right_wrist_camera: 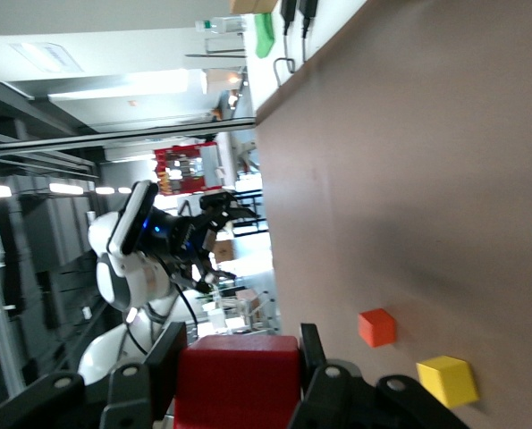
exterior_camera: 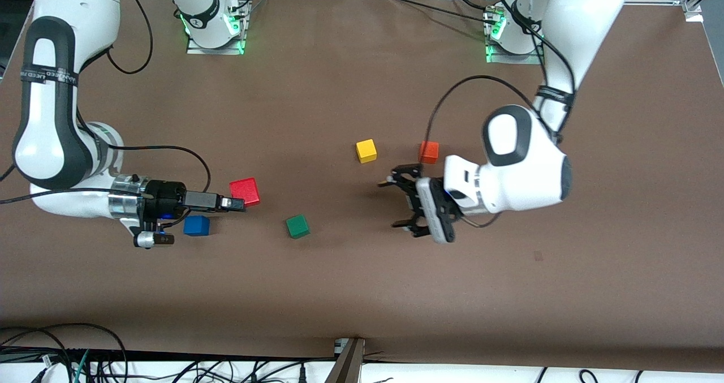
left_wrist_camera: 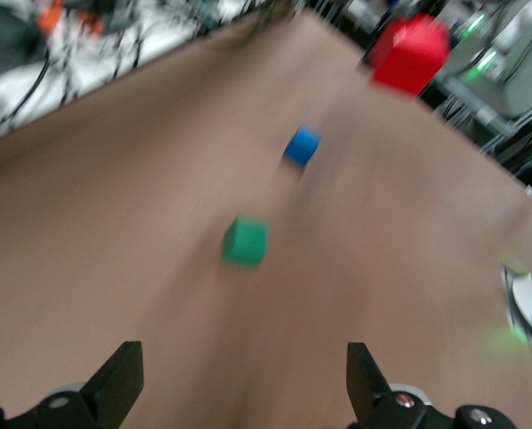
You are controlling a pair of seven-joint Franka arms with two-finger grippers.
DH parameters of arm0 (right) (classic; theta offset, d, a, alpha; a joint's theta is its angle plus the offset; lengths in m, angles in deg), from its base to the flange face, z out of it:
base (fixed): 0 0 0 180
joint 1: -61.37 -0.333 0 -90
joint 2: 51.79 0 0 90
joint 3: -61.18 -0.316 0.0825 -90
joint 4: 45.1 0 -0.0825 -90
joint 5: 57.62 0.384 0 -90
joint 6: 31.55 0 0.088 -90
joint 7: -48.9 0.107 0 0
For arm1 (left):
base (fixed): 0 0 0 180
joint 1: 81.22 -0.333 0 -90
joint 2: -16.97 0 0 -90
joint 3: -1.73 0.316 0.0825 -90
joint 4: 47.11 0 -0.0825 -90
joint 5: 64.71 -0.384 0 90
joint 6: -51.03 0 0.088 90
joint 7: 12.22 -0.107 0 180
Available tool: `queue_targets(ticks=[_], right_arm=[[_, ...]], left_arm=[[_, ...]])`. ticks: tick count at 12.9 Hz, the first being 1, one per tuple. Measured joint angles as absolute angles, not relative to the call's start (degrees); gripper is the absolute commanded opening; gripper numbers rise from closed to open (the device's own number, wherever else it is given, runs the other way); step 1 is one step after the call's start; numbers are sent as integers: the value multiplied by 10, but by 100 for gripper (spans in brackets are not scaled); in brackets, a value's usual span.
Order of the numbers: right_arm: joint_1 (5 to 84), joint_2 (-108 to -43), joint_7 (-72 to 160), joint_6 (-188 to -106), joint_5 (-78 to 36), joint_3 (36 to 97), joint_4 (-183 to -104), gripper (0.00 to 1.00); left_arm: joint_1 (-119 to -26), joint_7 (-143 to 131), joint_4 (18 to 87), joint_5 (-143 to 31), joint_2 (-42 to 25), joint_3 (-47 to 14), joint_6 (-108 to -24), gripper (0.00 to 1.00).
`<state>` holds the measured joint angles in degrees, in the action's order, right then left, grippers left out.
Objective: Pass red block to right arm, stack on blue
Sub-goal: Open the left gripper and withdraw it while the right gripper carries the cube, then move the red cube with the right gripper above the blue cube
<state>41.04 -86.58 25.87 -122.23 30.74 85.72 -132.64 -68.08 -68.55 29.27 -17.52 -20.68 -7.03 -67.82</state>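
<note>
Front view is showing the right gripper (exterior_camera: 240, 203) pinching the red block (exterior_camera: 245, 191) above the table (exterior_camera: 339, 292), beside the blue block (exterior_camera: 197, 225), whose top edge is in plain view. The left gripper (exterior_camera: 399, 201) is hovering spread wide and empty over bare table near the orange cube (exterior_camera: 429, 152). In the left wrist view the green cube (left_wrist_camera: 245, 241) is appearing blurred.

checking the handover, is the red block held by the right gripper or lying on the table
Held. The right gripper is shut on the red block, whose sides sit between its fingers in the right wrist view; the left gripper is open and apart.
</note>
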Motion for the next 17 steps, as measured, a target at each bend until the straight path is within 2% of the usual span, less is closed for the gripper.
queue_targets(ticks=[3,5,8,11,17], right_arm=[[410,-840,266,-1224,206,876,-1326,15],[409,-816,270,-1235,123,886,-1325,15],[408,-782,295,-1261,8,892,-1325,15],[398,-758,332,-1289,-115,892,-1325,15],[363,-744,418,-1346,-285,892,-1329,15]], left_arm=[[-693,-646,293,-237,-201,14,-565,100],[-695,-578,293,-316,-195,35,-532,100],[-695,-423,292,-449,-160,38,-505,100],[-706,-379,292,-566,-118,53,-494,100],[-776,-377,295,-588,-27,93,-475,100]])
